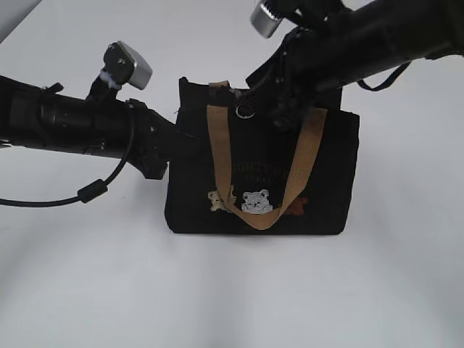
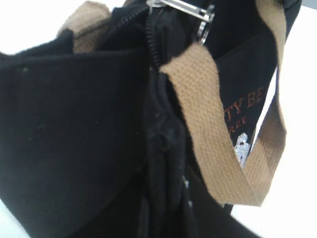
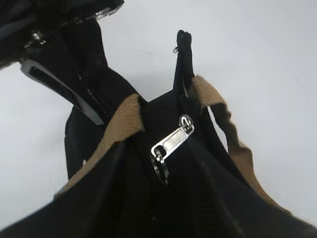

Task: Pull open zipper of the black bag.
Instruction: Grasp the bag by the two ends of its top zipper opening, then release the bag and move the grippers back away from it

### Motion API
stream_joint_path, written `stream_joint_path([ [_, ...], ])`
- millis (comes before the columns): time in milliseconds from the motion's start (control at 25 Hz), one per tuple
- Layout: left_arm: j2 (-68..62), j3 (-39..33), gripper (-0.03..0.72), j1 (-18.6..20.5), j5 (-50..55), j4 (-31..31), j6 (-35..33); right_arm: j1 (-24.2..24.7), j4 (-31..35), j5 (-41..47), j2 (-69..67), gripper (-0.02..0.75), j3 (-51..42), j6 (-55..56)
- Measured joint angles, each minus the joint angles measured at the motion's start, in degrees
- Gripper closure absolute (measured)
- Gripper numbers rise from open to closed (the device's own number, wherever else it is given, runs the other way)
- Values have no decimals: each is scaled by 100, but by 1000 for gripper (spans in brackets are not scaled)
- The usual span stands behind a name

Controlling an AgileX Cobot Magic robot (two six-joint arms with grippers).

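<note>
The black bag [image 1: 322, 167] stands upright on the white table, its tan straps [image 1: 217, 156] hanging over the front. My left gripper [image 1: 176, 138] is shut on the bag's upper left end, and bag fabric [image 2: 74, 124] fills the left wrist view. The zipper line [image 2: 154, 39] runs along the top. Its silver pull [image 3: 172, 143] and ring [image 1: 245, 110] hang loose on the front. My right gripper [image 1: 274, 107] hovers just right of the ring. Its dark fingers stand apart on either side of the pull in the right wrist view, touching nothing that I can make out.
The bag rests on a white tabletop [image 1: 232, 290]. The left arm's black cable [image 1: 90, 192] loops down at the left. Small bear patches [image 1: 256, 201] sit low on the bag's front. The left gripper's fingers [image 3: 62, 89] show at the upper left of the right wrist view.
</note>
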State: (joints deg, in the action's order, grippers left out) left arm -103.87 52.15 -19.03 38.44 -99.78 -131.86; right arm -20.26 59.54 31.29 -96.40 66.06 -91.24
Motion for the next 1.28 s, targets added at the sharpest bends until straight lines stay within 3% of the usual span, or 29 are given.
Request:
stream_joint_path([
  [120, 0, 0, 626, 0, 0, 0, 0, -228, -88, -457, -220, 444, 40, -24],
  [320, 0, 0, 626, 0, 0, 0, 0, -277, -184, -770, -219, 722, 40, 577],
  [400, -4, 5, 626, 0, 0, 0, 0, 68, -361, -633, -10, 739, 40, 1308],
  [600, -4, 5, 626, 0, 7, -11, 0, 1754, -1127, 663, 610, 739, 47, 2870],
  [680, -4, 5, 626, -11, -54, -13, 0, 2159, -1245, 1141, 662, 711, 47, 3331],
  [720, -4, 5, 620, -22, -101, -22, 0, 2237, -1245, 1357, 677, 656, 47, 3454],
  [840, 1, 11, 492, -39, -275, -24, 262, 2166, -1235, 1984, 767, 392, 47, 3633],
  [920, 79, 11, 351, -47, -508, 204, 917, 2126, -1248, 2372, 916, 286, 47, 3858],
  [1000, 268, 11, 267, -47, -849, 813, 2062, 2121, -1538, 2673, 1162, 265, 47, 4389],
  [1080, 599, 11, 278, -47, -1157, 1793, 3752, 2121, -2157, 2914, 1457, 274, 47, 5198],
  [1280, 1663, 11, 398, -47, -1118, 4811, 7999, 2121, -3978, 3662, 2596, 306, -7, 6939],
])
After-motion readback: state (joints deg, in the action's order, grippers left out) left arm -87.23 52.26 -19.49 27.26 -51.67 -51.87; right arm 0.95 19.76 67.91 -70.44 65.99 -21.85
